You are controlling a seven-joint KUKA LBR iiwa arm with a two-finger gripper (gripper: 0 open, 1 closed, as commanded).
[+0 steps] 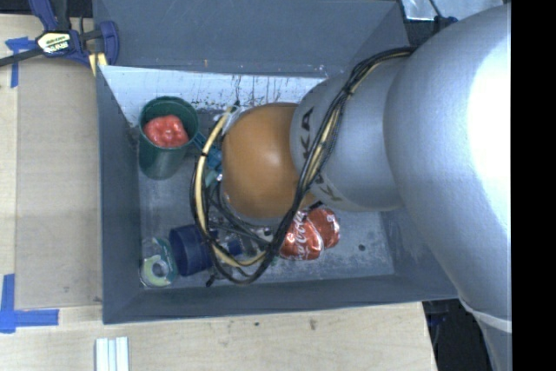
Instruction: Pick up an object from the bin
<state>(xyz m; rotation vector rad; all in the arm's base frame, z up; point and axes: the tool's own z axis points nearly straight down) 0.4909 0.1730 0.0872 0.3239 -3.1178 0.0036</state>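
Note:
My gripper shows as a dark body under the arm's orange cover, low in the bin's front middle. Just to its left lies a dark blue, stubby cylindrical thing, close to or touching the gripper; I cannot tell which. On the gripper's right, a crushed red drink can rests on the bin floor, partly hidden by the arm.
A dark green cup with a red lump inside stands at the back left. A small pale round roll lies in the front left corner. The arm and its cables cover the bin's middle and right.

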